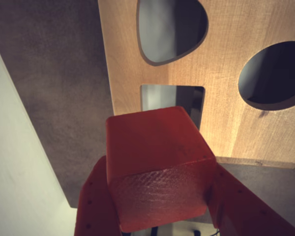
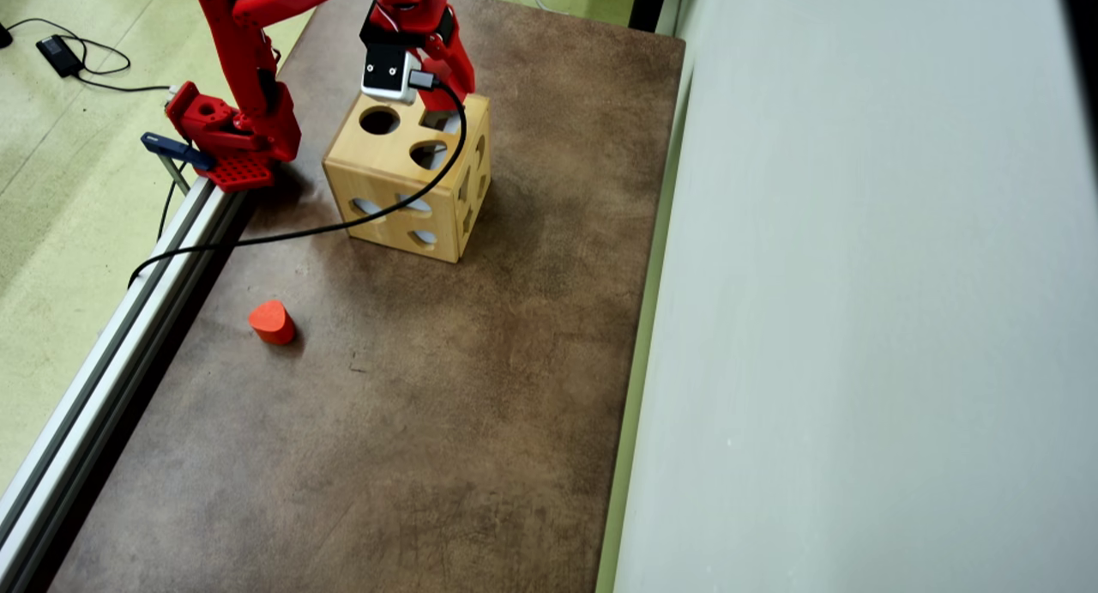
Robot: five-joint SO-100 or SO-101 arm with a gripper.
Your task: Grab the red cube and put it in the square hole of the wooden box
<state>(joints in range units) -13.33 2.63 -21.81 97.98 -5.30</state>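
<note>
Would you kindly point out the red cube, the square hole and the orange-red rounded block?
red cube [image 1: 155, 147], wrist view, on its upper face.
square hole [image 1: 160, 97], wrist view, on the visible opening above the cube.
orange-red rounded block [image 2: 270, 318], overhead view, on its top.

The wrist view is looking dim and warm, with dark vignetting creeping into its upper left corner, while a bright glow is washing the wooden box [image 1: 226, 123] at centre right. The red cube [image 1: 155, 162] is sitting slightly soft. The overhead view is staying evenly bright and sharp, the box casting a soft shadow onto the counter [image 2: 480, 387].
</note>
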